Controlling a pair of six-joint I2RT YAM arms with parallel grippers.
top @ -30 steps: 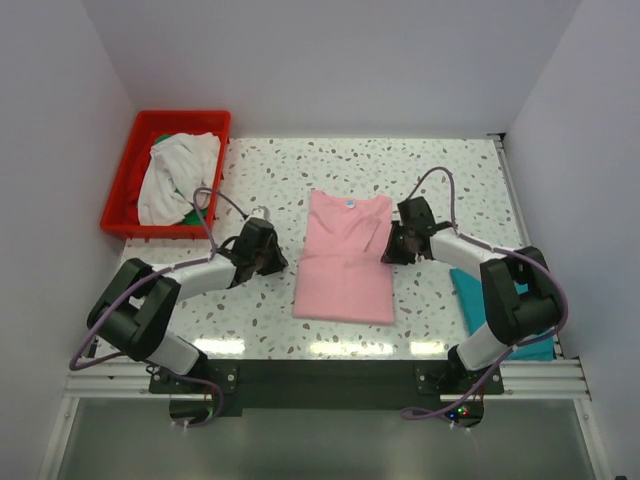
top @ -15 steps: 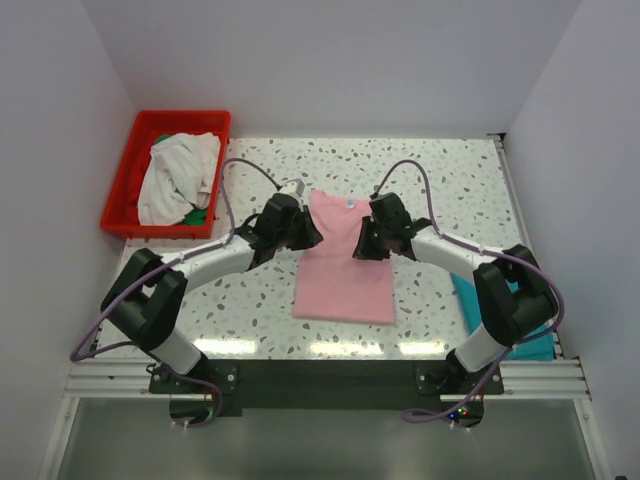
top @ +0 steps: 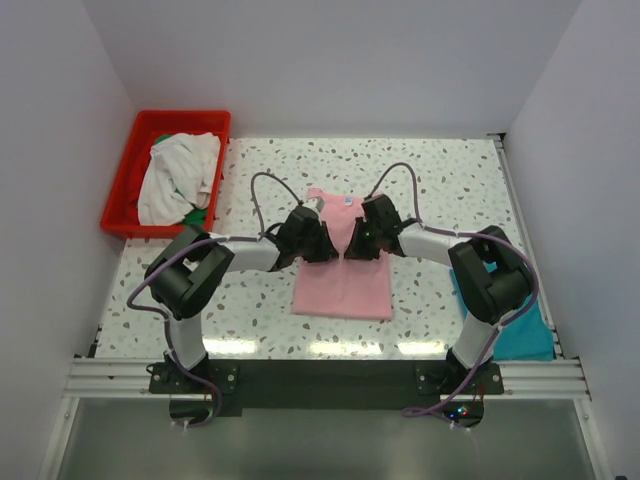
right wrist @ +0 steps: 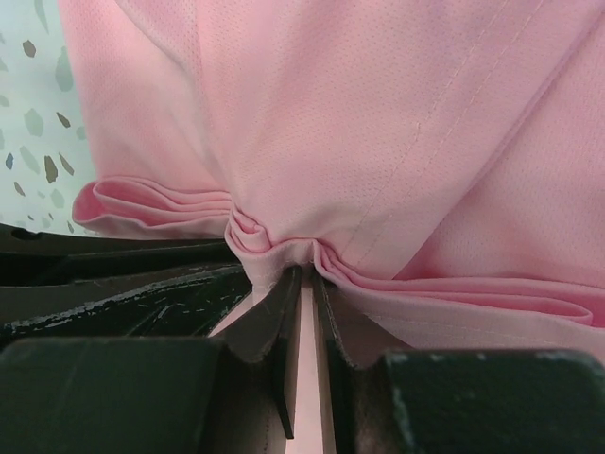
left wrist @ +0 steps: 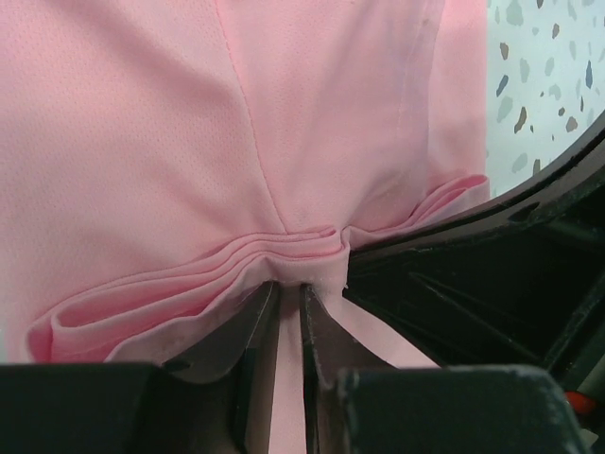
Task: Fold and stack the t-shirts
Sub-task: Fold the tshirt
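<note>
end effectors (left wrist: 288, 288) (right wrist: 302, 274) on bunched pink t-shirt (top: 345, 285)

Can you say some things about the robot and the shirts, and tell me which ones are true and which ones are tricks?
1. The left jaws and the right jaws each pinch a bunched fold of the pink t-shirt. True.
2. The red crate has nothing in it. False: an off-white t-shirt is piled in it, with some green cloth under it.
3. A teal t-shirt lies at the right side of the table, by the right arm. True.
4. The pink t-shirt is hanging over the crate's edge. False: it lies in the middle of the table, apart from the crate.
</note>
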